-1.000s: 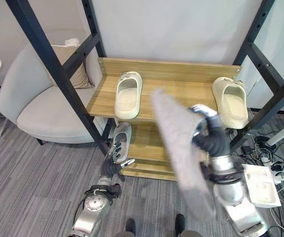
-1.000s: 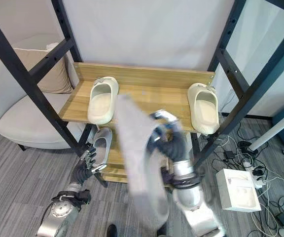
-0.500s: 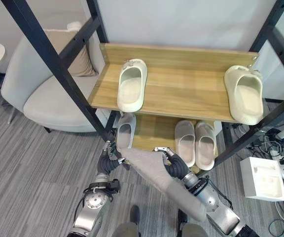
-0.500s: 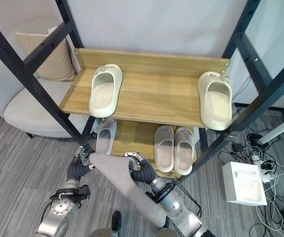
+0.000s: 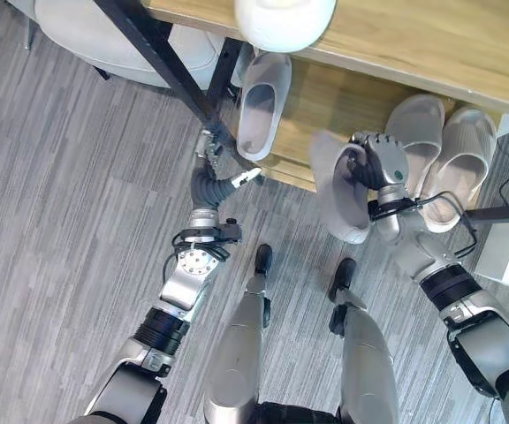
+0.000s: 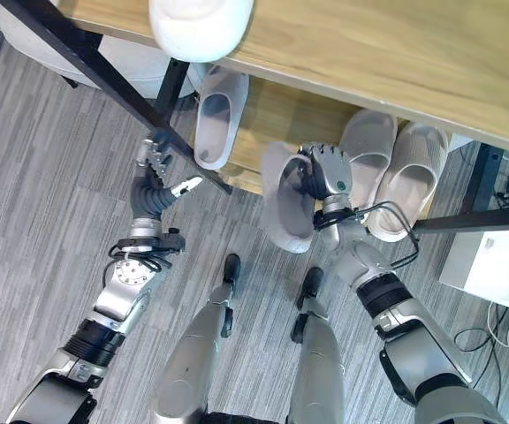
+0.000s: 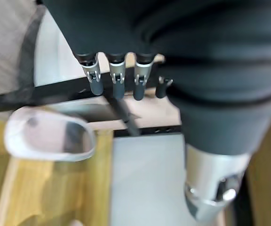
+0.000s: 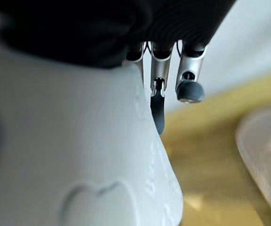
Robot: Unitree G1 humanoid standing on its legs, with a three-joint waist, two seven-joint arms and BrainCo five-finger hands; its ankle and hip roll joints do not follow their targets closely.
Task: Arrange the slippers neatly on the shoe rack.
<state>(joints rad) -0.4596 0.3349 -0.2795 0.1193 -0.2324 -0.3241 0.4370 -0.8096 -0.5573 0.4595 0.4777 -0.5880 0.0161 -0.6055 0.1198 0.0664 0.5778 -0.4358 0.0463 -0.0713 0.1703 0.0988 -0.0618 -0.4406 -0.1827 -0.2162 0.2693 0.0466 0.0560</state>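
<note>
Holding a grey slipper point(image 5: 341, 199), your right hand point(image 5: 374, 166) has its fingers curled round the slipper's edge, just in front of the lower shelf point(image 5: 312, 102). At nine o'clock from it your left hand point(image 5: 217, 163) hangs spread and empty, near the rack post point(image 5: 162, 64). Expect soft, light foam that flexes, so grip it midway along the side. Beyond sit a single slipper point(image 5: 262, 104) and a pair point(image 5: 444, 159).

I see even, bright indoor light from above, soft shadows under the shoe rack point(image 5: 431, 40); my wrist views are blurred, the held slipper point(image 5: 343, 199) motion-smeared
</note>
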